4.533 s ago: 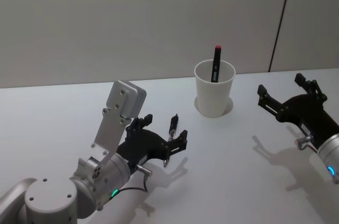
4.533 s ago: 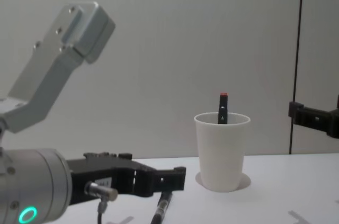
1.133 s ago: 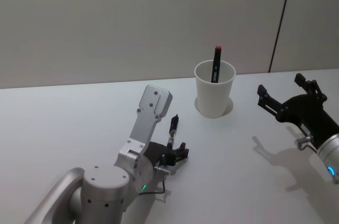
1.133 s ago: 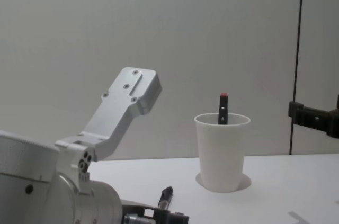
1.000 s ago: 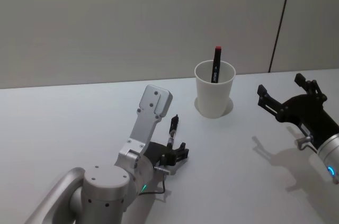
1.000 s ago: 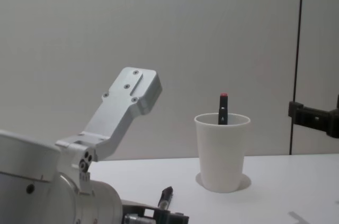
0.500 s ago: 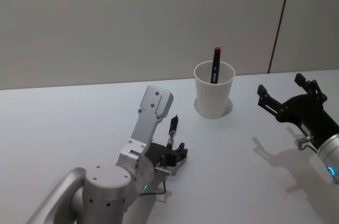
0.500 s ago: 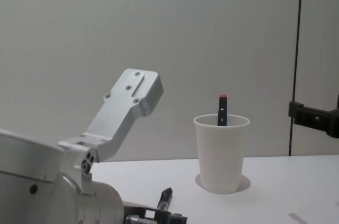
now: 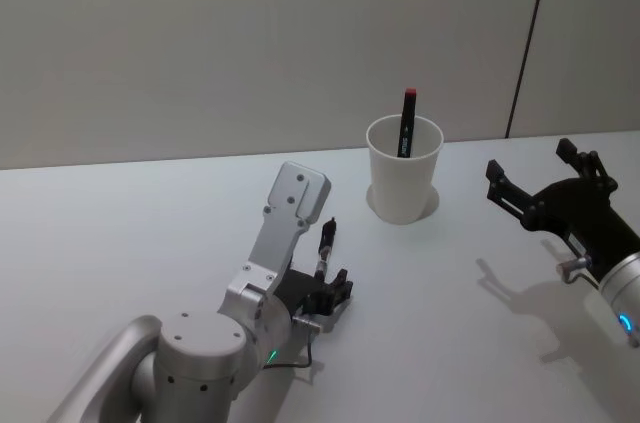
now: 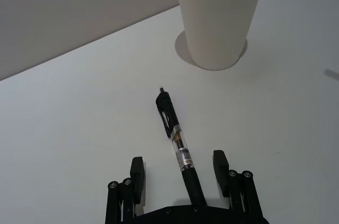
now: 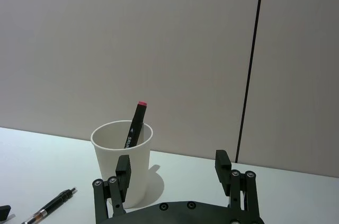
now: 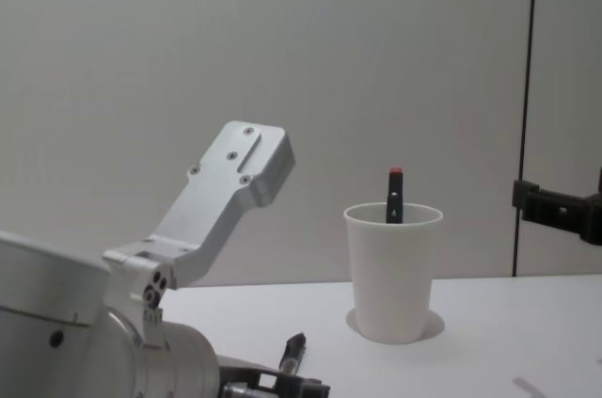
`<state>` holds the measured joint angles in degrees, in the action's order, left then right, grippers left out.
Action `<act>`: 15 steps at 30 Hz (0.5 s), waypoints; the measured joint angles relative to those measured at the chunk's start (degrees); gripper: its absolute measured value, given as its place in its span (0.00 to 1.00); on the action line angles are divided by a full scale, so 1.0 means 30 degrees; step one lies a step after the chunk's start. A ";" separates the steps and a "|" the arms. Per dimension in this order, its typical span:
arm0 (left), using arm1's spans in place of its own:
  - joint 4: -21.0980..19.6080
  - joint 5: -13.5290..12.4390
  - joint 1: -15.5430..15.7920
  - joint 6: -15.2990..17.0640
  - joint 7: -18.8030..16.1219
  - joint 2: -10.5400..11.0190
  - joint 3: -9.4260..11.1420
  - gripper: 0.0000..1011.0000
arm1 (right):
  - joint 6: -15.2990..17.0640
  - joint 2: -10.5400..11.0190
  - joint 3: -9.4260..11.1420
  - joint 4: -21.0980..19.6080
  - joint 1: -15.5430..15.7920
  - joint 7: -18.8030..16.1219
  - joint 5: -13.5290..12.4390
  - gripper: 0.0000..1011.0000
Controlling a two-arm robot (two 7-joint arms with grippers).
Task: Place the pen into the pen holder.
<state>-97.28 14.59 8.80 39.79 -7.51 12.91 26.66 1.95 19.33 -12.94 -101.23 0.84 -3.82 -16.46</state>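
A black pen with a clear barrel [image 9: 325,246] lies flat on the white table, its clicker end toward the pen holder [image 9: 404,183]. In the left wrist view the pen [image 10: 177,142] runs between the two fingers of my left gripper [image 10: 179,164], which is open and low over the pen's tip end, touching neither side. The pen holder [image 10: 220,17] is a white paper cup standing upright beyond the pen; a black marker with a red cap [image 9: 408,113] stands in it. My right gripper [image 9: 530,165] hovers open to the right of the cup, holding nothing.
The white table [image 9: 120,233] runs back to a plain grey wall with a dark vertical seam [image 9: 527,38] behind the cup. In the chest view the left arm's silver link [image 12: 226,196] rises high on the left, beside the cup [image 12: 392,271].
Since 4.5 s ago the left arm has swung round and dropped low, bringing its fingers to either side of the pen. In the last second it only crept slightly forward. The right arm stayed still.
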 joint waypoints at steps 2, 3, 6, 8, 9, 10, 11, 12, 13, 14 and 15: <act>-0.0032 -0.0190 0.0000 0.0000 0.0195 0.0043 0.0015 0.79 | 0.0000 0.0000 0.0001 0.0000 0.0000 -0.0001 0.0000 0.99; -0.0046 -0.0251 -0.0001 0.0000 0.0264 0.0054 0.0022 0.79 | 0.0000 0.0000 0.0000 0.0000 0.0000 -0.0001 0.0000 0.99; -0.0106 -0.0511 -0.0006 0.0002 0.0554 0.0104 0.0053 0.70 | 0.0000 0.0000 0.0000 0.0000 0.0000 -0.0001 0.0000 0.99; -0.0147 -0.0666 -0.0009 0.0006 0.0710 0.0133 0.0062 0.68 | 0.0000 0.0001 0.0000 -0.0001 0.0000 0.0000 -0.0001 0.99; -0.0161 -0.0719 -0.0011 0.0009 0.0777 0.0144 0.0071 0.68 | 0.0000 0.0000 0.0001 0.0000 0.0000 0.0000 0.0000 0.99; -0.0170 -0.0755 -0.0012 0.0011 0.0816 0.0148 0.0075 0.65 | 0.0000 0.0000 0.0001 0.0000 0.0001 0.0000 0.0000 0.99; -0.0182 -0.0805 -0.0014 0.0013 0.0874 0.0156 0.0077 0.63 | 0.0000 0.0000 0.0001 0.0000 0.0001 0.0000 0.0000 0.99; -0.0200 -0.0876 -0.0018 0.0022 0.0942 0.0169 0.0081 0.61 | 0.0000 0.0000 -0.0001 0.0000 0.0001 0.0000 0.0000 0.99; -0.0208 -0.0915 -0.0019 0.0026 0.0980 0.0175 0.0083 0.61 | 0.0000 0.0000 0.0000 -0.0001 0.0001 0.0000 0.0000 0.99; -0.0222 -0.0985 -0.0022 0.0032 0.1056 0.0188 0.0086 0.60 | 0.0000 0.0000 0.0000 -0.0001 0.0000 0.0000 0.0000 0.99; -0.0227 -0.1007 -0.0023 0.0033 0.1080 0.0192 0.0086 0.59 | 0.0000 0.0000 0.0000 0.0000 0.0001 0.0000 0.0000 0.99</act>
<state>-97.96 11.57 8.73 39.89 -4.27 13.49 26.92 1.95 19.33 -12.94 -101.23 0.84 -3.82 -16.47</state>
